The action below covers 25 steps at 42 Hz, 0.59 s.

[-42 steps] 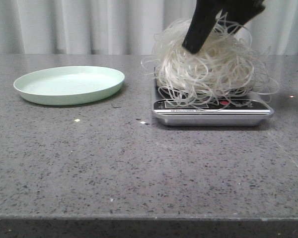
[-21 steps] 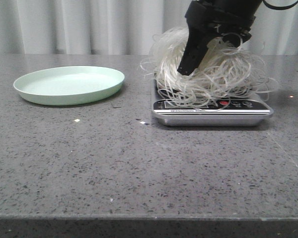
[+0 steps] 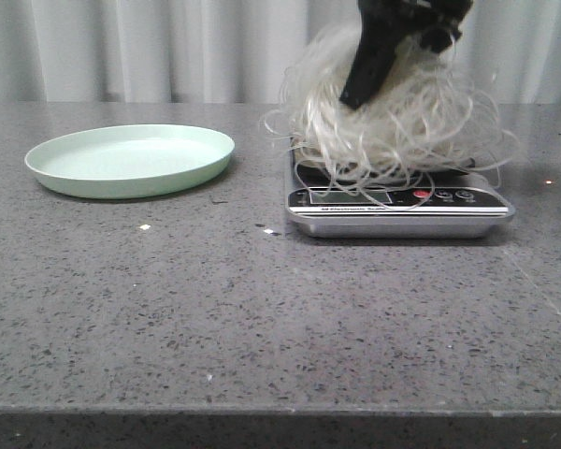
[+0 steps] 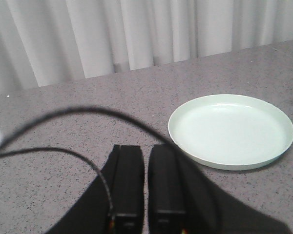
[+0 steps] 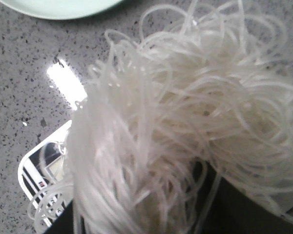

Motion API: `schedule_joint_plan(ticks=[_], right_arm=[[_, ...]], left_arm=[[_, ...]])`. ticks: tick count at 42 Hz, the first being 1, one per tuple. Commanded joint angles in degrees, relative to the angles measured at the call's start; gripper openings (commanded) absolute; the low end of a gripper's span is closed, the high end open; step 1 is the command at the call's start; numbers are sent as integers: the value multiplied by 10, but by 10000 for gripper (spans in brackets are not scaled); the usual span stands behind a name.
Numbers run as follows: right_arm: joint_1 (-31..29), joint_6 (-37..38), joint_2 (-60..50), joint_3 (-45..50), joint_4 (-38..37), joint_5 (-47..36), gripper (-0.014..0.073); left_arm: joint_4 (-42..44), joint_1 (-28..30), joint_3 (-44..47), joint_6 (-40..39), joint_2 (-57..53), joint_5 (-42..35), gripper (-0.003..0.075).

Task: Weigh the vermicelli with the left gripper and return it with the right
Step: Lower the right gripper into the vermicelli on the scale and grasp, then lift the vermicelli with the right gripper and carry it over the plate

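Note:
The vermicelli (image 3: 393,122), a fluffy white tangle, hangs just above the scale (image 3: 397,210), and its lowest strands still brush the scale's top. My right gripper (image 3: 360,89) comes down from above and is shut on the tangle. In the right wrist view the vermicelli (image 5: 185,122) fills the frame and buries the fingers. The pale green plate (image 3: 131,159) sits at the left of the table with nothing on it. My left gripper (image 4: 146,156) is shut with nothing in it, hovering over the table beside the plate (image 4: 229,129). The front view does not show it.
The silver scale has a black panel with a red button (image 3: 423,195) on its front edge. A few white crumbs (image 3: 146,226) lie on the grey speckled table between plate and scale. A pale curtain hangs behind the table.
The right gripper dipped into the vermicelli, then rose. The tangle has lifted off the scale's panel and now hangs higher.

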Motion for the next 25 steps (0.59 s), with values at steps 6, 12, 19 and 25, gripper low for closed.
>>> schedule_joint_plan(ticks=[6,12,19,25], right_arm=[[-1,-4,-30,-118,9,29,151],[-1,5,-30,-181,11,30,151],[-1,5,-30,-245,58,30,151],[7,5,-30,-278,119,16,151]], left_arm=[[-5,0,-15,-6,3,-47,145],[-5,0,-15,-6,3,-47,145],[-5,0,-15,-6,3,-47,145],[-5,0,-15,-6,3,-47,145]])
